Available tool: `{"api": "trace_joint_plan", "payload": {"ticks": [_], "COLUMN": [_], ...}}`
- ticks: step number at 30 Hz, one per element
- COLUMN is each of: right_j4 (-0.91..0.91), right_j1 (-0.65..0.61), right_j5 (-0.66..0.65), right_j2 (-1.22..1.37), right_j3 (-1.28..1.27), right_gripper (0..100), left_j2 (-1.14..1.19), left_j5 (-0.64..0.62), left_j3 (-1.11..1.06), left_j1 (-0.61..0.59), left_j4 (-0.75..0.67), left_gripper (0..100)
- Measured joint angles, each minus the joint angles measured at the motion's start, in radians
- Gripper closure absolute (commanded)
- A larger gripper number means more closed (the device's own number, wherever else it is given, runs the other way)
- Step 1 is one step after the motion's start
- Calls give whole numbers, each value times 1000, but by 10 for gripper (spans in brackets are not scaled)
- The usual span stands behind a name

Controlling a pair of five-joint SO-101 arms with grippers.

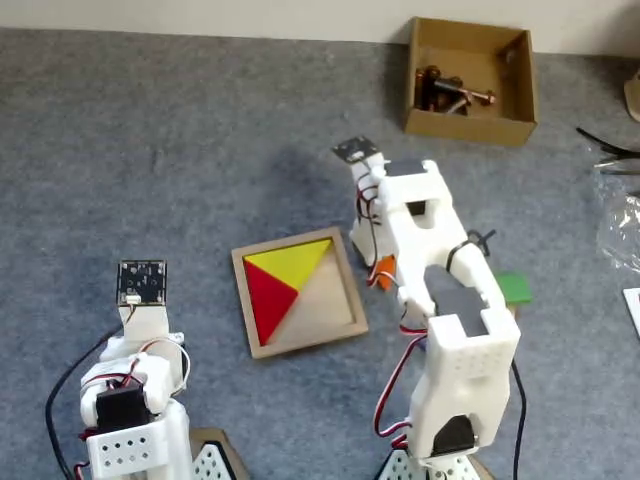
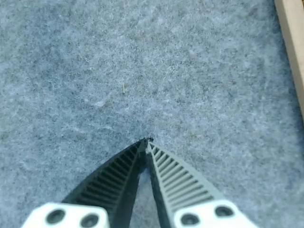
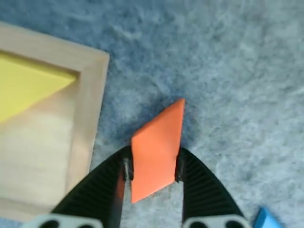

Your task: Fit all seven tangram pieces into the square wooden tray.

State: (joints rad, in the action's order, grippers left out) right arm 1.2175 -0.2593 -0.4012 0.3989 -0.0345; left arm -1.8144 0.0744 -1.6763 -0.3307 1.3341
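Observation:
The square wooden tray (image 1: pixel 352 290) lies mid-table with a yellow triangle (image 1: pixel 290 262) and a red triangle (image 1: pixel 268 296) inside it. My right gripper (image 3: pixel 152 171) is shut on an orange parallelogram piece (image 3: pixel 156 152), held just off the tray's right rim (image 3: pixel 90 95); the orange piece (image 1: pixel 382 272) peeks out beside the right arm in the high view. A green piece (image 1: pixel 516 288) lies right of that arm, partly hidden. A blue piece's corner (image 3: pixel 266 221) shows near the gripper. My left gripper (image 2: pixel 146 140) is shut over bare carpet, left of the tray edge (image 2: pixel 292 52).
A cardboard box (image 1: pixel 470 80) holding small metal items stands at the back right. Tools and a plastic bag (image 1: pixel 620 220) sit at the right edge. Grey carpet covers the table, with open room at the back left.

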Motion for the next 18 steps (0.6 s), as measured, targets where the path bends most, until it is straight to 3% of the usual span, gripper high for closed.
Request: {"api": "trace_joint_plan", "payload": {"ticks": [12,18], "right_j4": [-3,-3], "right_j1": [137,147], "right_j5": [109,109], "right_j2": [0,0], "right_j3": [0,0], "right_gripper": [987,858], "left_j2": [0,0], "left_j5": [0,0], "left_j3": [0,0], "left_j1": [0,0], "left_j4": [0,0], "left_gripper": [995,995]}}
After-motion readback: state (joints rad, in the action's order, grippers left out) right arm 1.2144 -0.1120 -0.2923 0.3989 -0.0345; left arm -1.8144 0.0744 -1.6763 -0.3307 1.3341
